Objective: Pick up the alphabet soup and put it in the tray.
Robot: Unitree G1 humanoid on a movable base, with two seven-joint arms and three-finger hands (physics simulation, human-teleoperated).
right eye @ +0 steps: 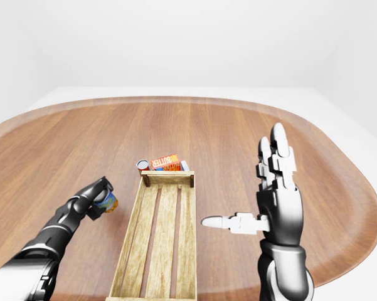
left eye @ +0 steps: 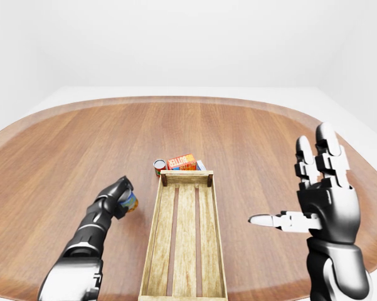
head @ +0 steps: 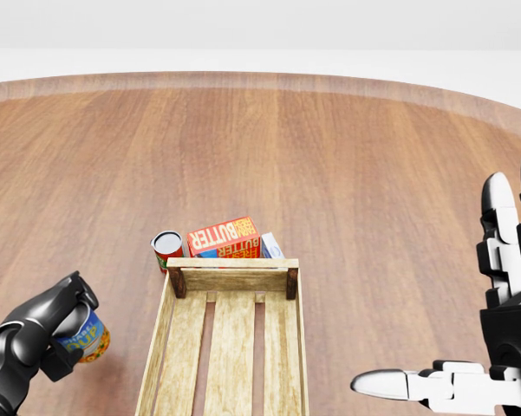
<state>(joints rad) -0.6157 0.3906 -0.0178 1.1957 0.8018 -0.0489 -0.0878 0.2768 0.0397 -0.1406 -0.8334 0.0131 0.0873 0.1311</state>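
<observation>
In the head view the left hand (head: 48,334) sits at the bottom left with its dark fingers wrapped round the soup can (head: 85,336) — blue label, orange at the bottom, tilted a bit and off to the left of the tray (head: 166,334), not in it. The tray is a long wooden slatted thing running down the middle of the table (head: 347,173), nothing inside it. Just past its top end there's a red can (head: 166,248) standing upright, a butter box (head: 224,237) lying beside it, and a pale carton (head: 271,246) tucked at the box's right. The right hand (head: 468,381) pokes in at the lower right, spread wide, thumb pointing left, holding nothing. Left-eye view — same layout from further out: can in the left hand, near the tray's left wall, roughly level with its upper half. Right-eye view shows the right hand raised over the table to the right of the tray, fingers straight up, well apart from everything.
</observation>
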